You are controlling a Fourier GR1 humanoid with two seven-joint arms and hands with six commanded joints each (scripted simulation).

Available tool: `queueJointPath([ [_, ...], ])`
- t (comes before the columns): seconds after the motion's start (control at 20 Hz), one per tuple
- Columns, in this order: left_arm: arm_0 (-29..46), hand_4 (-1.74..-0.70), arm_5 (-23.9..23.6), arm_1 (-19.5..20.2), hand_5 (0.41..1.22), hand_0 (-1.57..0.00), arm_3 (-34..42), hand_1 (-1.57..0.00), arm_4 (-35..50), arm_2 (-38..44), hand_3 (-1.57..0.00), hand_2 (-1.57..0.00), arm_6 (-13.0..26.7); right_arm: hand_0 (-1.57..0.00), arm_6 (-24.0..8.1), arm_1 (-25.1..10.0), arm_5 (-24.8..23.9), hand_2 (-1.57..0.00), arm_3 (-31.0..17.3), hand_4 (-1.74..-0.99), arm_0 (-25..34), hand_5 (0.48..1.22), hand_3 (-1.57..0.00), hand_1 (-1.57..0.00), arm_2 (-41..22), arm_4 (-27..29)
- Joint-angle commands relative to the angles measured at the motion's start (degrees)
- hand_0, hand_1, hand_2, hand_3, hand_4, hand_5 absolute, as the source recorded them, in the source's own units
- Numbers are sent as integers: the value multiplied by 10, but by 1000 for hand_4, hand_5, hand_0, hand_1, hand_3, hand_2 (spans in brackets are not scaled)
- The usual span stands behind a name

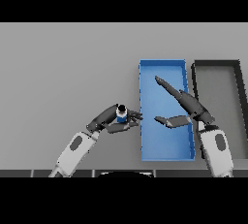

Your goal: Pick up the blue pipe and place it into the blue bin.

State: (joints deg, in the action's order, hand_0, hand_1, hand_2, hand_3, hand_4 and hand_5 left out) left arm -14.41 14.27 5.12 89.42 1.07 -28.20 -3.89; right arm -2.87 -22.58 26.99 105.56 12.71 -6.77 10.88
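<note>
Left robot hand (112,120) grips the blue pipe (121,115) beside the blue bin (162,63); right robot hand (186,104) hovers above it, fingers spread.

A plain grey table (63,63) nearly fills the view, evenly lit, its surface flat and unmarked; a strip of dark tiled floor shows at the bottom edge, but no walls or windows.
</note>
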Motion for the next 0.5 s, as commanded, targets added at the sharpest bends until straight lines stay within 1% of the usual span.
queueJointPath([
  [0.0,1,-1473,3,-1,1221,-1571,-2,-1571,-3,-1,-1571,-1571,0,1,-11,-9,9,-3,13,-1205,14,539,1,-1,-6,7],
  [0.05,5,-1474,4,0,1221,-1571,1,-1571,-6,1,-1571,-1571,-2,1,-14,-11,20,-3,22,-1219,24,537,1,-1,-18,12],
  [0.1,6,-1474,10,4,1221,-1571,0,-1571,-8,4,-1571,-1571,-9,1,-29,-15,28,-2,25,-1230,39,531,1,-1,-24,23],
  [0.2,0,-1474,10,-7,1221,-1571,-5,-1571,-14,5,-1571,-1571,-5,1,-43,-15,44,-1,32,-1256,43,523,1,0,-43,27],
  [0.3,-4,-1475,10,-12,1221,-1571,-2,-1571,-17,10,-1571,-1571,6,1,-78,-10,48,0,27,-1242,73,524,1,0,-55,44],
  [0.45,-4,-1475,18,-18,1221,-1571,-7,-1571,-22,14,-1571,-1571,6,1,-112,-3,67,0,29,-1227,89,528,1,1,-78,82],
])
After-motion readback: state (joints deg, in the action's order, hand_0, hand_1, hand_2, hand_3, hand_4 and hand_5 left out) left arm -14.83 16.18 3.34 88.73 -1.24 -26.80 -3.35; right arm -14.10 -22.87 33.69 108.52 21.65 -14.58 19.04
